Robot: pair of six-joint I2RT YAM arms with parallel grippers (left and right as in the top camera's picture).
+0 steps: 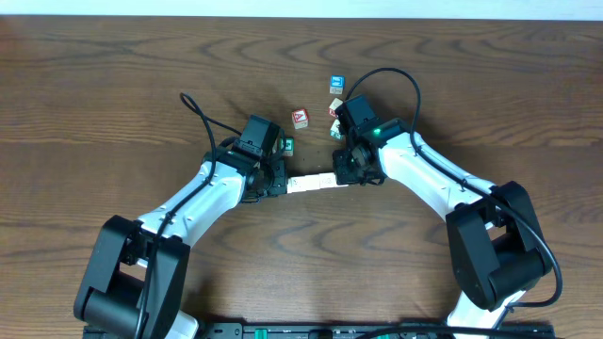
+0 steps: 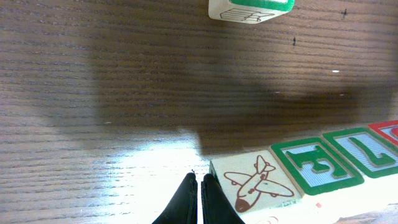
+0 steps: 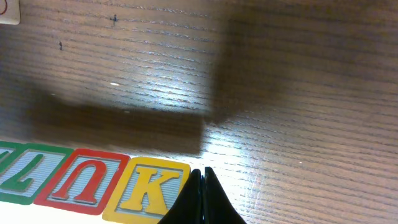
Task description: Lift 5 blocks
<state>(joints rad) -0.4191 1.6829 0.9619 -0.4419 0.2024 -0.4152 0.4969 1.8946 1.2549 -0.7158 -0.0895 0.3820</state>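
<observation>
Five blocks (image 1: 311, 182), pale cream, set end to end in one row near the middle of the bench (image 1: 113, 75). Aeroplane block (image 2: 255, 183) at one end, K block (image 3: 146, 186) at the other.
Left gripper (image 2: 199, 186): fingers shut together, holding nothing, tips against the aeroplane block.
Right gripper (image 3: 202, 182): likewise shut and empty, tips just beside the K block.
The row's shadow lies apart from it on the wood.
Loose toward the far edge: red-faced cube (image 1: 300, 118), blue-faced cube (image 1: 335, 84), green-faced cube (image 1: 287, 144).
</observation>
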